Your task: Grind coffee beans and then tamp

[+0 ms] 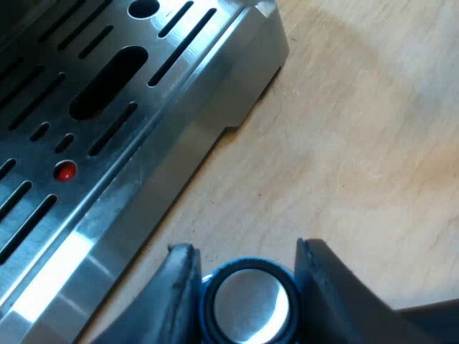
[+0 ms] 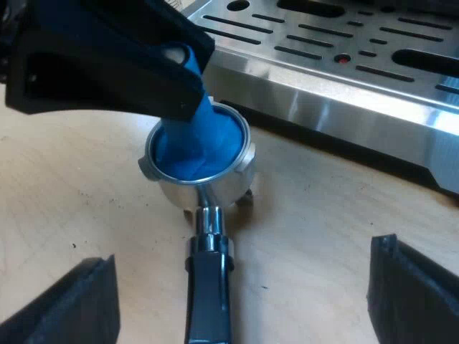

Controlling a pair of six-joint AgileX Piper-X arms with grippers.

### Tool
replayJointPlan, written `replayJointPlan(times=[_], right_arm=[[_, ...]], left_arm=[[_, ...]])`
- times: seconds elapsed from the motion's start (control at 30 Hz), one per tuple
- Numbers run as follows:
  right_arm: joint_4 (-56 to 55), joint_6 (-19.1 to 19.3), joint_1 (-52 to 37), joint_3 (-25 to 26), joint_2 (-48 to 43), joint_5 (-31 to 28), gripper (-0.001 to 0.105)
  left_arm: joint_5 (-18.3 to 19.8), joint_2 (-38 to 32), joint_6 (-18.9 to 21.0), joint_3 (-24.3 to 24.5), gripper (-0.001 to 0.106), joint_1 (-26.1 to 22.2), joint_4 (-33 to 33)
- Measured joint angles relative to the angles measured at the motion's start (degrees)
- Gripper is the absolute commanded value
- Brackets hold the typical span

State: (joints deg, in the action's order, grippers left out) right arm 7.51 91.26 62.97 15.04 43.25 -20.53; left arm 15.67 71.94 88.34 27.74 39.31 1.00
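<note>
Currently: tamp step in hand, by my judgement.

1. Pale wooden table (image 1: pixel 344 143) carries all items.
2. Slotted stainless-steel drip tray of the espresso machine (image 2: pixel 323 107) sits on the table, its edge near the work.
3. Metal holder w/ round steel basket and dark handle (image 2: pixel 208 192) lies on the table just beside the tray, handle running toward the right gripper (image 2: pixel 240 258).
4. Blue tamper w/ round silvery top (image 2: pixel 193 143) stands in the basket; its base fills the opening.
5. Left gripper (image 1: pixel 244 261) pinches the tamper's top btwn both fingers (image 1: pixel 337 287).
6. The right gripper's fingers (image 2: pixel 409 287) are spread wide, one each side of the handle, touching nothing.

Next move, est.: press straight down w/ the left arm, keeping the base square to the rim. Nothing grips the holder, so it could tip or slide. Closing the right gripper on the handle first would guard against that.

Hidden / unclear:
- Basket contents lie under the tamper base, so dose and grind can't be confirmed.
- Handle's far end is cut off at the frame edge.
- Machine body above the tray is cut off.
- Whether the tamper is square or tilted: can't tell.
- Small red dot on the tray (image 1: pixel 65 170): purpose unclear.
</note>
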Motion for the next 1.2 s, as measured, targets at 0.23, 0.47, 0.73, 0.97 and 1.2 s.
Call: replayJointPlan(times=[0.23,0.47,0.73,0.97,1.2], right_arm=[[0.00,0.00,0.00,0.00,0.00,0.00,0.072],[0.00,0.00,0.00,0.00,0.00,0.00,0.072],[0.00,0.00,0.00,0.00,0.00,0.00,0.072],[0.00,0.00,0.00,0.00,0.00,0.00,0.072],[0.00,0.00,0.00,0.00,0.00,0.00,0.072]], left_arm=[[0.04,-0.27,0.00,-0.95,0.000,0.00,1.06],[0.04,-0.27,0.00,-1.00,0.000,0.00,1.68],[0.04,-0.27,0.00,-0.13,0.000,0.00,2.13],[0.09,0.79,0.00,3.11,0.000,0.00,-1.41],[0.09,0.00,0.00,5.75,0.000,0.00,-4.32]])
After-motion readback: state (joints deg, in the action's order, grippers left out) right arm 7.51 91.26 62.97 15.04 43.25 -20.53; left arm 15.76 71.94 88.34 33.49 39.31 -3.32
